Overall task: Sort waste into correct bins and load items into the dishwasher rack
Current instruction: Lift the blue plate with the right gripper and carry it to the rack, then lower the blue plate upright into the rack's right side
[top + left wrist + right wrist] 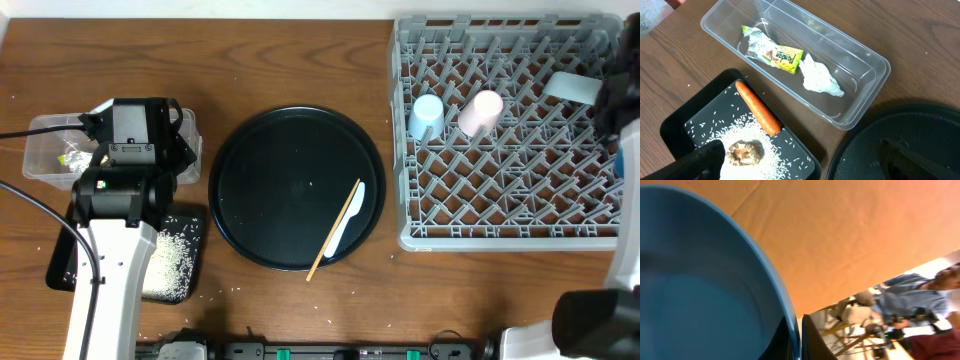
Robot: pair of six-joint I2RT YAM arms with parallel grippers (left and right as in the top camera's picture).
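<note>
In the left wrist view the clear box [860, 55] holds a yellow-green wrapper [775, 52] and a crumpled white tissue [821, 80]. Beside it, the black tray [675, 127] carries an orange carrot [757, 107], white rice [772, 165] and a brown lump [744, 152]. My left gripper [800, 150] hangs open above the tray's corner, holding nothing. At the far right my right gripper [799, 332] is shut on the rim of the dark blue plate [700, 280], over the grey rack [505, 235]. A light blue cup [427, 115] and a pink cup [482, 112] sit in the rack.
A large round black tray [270, 180] lies mid-table with a white spoon [345, 222] and a wooden chopstick [330, 238] on its right side. Loose rice grains dot the table near the left arm [120, 200].
</note>
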